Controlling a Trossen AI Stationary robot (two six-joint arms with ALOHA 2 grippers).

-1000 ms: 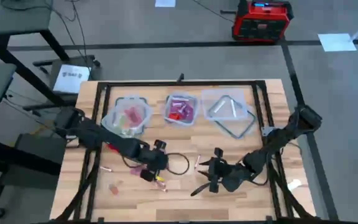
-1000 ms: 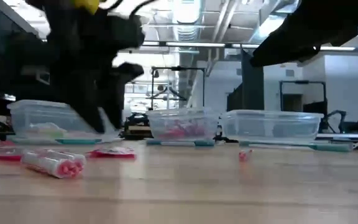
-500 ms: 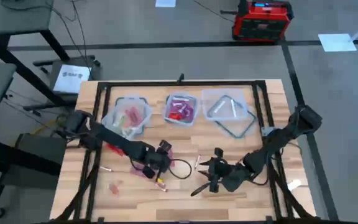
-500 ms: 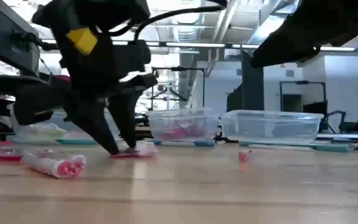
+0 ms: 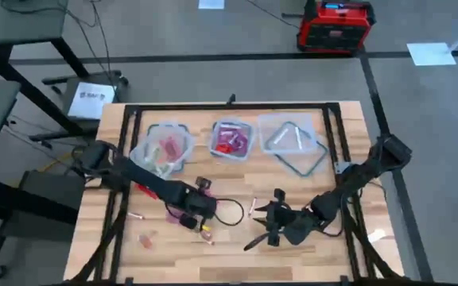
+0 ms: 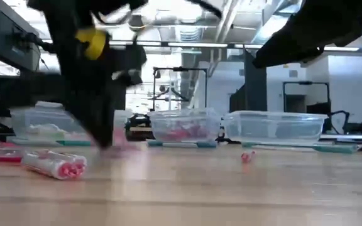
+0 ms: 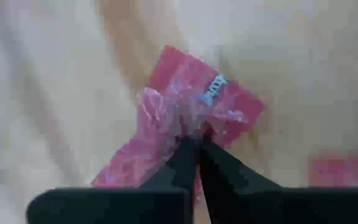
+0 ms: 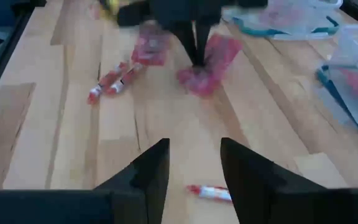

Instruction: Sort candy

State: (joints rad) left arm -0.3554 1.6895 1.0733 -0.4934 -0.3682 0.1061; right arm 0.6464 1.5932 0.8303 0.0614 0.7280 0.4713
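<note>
**One pink candy pinched, several more waiting on the surface**

One pink-wrapped candy [image 7: 191, 112] sits between the closed tips of your left pincer [image 7: 196, 144], low over the wooden surface [image 5: 237, 246] in front of the left tub [image 5: 164, 148]. The wrist view shows the two dark fingers pressed together on the crinkled wrapper, so you are at the grasp step of this piece, with the lift not yet made.

Your right pincer [image 8: 194, 165] hangs with its fingers parted and nothing between them, above a small red-and-white candy [image 8: 210, 193] lying on the boards.

Other pieces lie loose near the left arm, among them a striped roll [image 6: 55, 164] close to the front edge. The middle tub [image 5: 231, 139] already holds red and magenta pieces; the right tub [image 5: 293, 139] is clear-walled and its contents are hard to make out.

Next, you would likely raise the pinched candy clear of the boards and carry it to the tub matching its colour. The grip is on thin wrapper only, so a slow lift seems wise.
</note>
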